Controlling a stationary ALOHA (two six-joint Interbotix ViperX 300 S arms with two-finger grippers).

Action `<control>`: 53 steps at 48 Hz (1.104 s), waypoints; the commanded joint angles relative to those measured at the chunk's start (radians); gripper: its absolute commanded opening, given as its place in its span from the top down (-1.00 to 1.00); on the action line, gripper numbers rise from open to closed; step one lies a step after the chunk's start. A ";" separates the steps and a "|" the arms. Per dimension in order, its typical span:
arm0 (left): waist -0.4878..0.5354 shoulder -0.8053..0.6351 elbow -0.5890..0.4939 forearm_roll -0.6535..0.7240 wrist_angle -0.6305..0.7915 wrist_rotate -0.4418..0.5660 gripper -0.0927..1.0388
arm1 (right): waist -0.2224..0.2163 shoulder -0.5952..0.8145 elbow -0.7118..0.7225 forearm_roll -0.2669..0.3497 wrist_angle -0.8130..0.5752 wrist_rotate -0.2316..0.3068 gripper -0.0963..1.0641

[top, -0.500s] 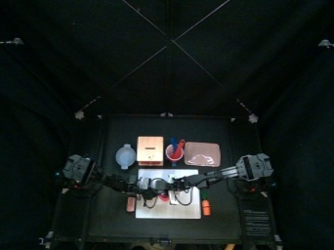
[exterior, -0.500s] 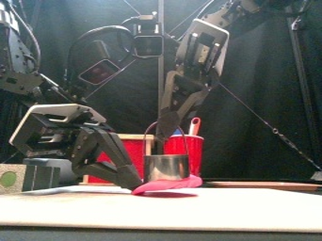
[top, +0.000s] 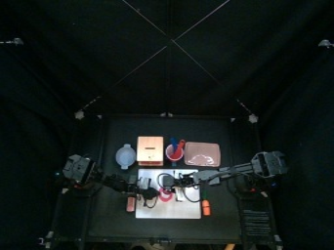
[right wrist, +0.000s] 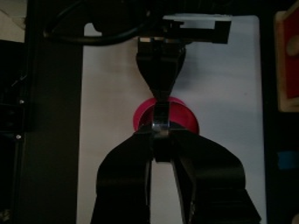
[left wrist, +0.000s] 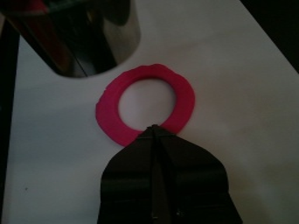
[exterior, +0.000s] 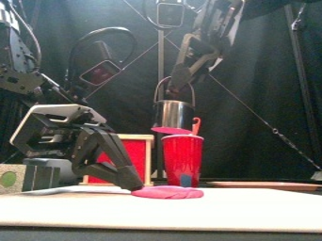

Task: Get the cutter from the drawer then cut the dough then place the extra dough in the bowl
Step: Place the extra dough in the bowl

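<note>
Blue-grey bowl (top: 125,154) sits far left on the tabletop. The left fingers (left wrist: 156,133) are low on the white cutting board (left wrist: 239,96), pressed together on the near rim of the flat pink dough ring (left wrist: 105,109). The ring's hole shows bare board. The round metal cutter (exterior: 174,111) is now up off the board (it was down on the dough a moment ago) and hangs above the ring. The right fingers (right wrist: 158,133) are clamped on its wire handle. Pink at its mouth is likely the cut disc. The cut looks done; the ring goes to the bowl next.
</note>
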 commanded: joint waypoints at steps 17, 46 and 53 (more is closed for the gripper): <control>0.015 -0.097 0.011 -0.018 0.018 0.000 0.07 | 0.002 -0.163 0.258 0.038 -0.091 0.002 -0.05; 0.044 -0.152 0.025 -0.044 0.032 0.003 0.07 | 0.005 -0.143 0.350 0.097 -0.135 0.002 -0.09; 0.054 -0.152 0.023 -0.044 0.032 0.003 0.06 | 0.014 -0.141 0.347 0.095 -0.133 0.002 -0.19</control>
